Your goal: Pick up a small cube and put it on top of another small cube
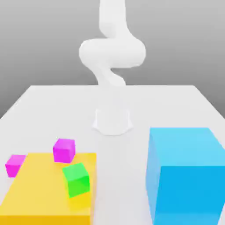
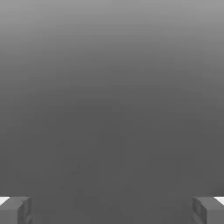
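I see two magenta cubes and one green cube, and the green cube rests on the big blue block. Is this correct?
Not quite. The green cube rests on the flat yellow slab, not on the big blue block, which stands apart at the exterior view's right with nothing on it. The exterior view shows this. The two magenta cubes are as you say.

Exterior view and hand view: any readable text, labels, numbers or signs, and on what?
None: no text, label, number or sign can be read.
The magenta cubes, green cube, yellow slab, big blue block, white arm and table are all plain, unmarked surfaces.
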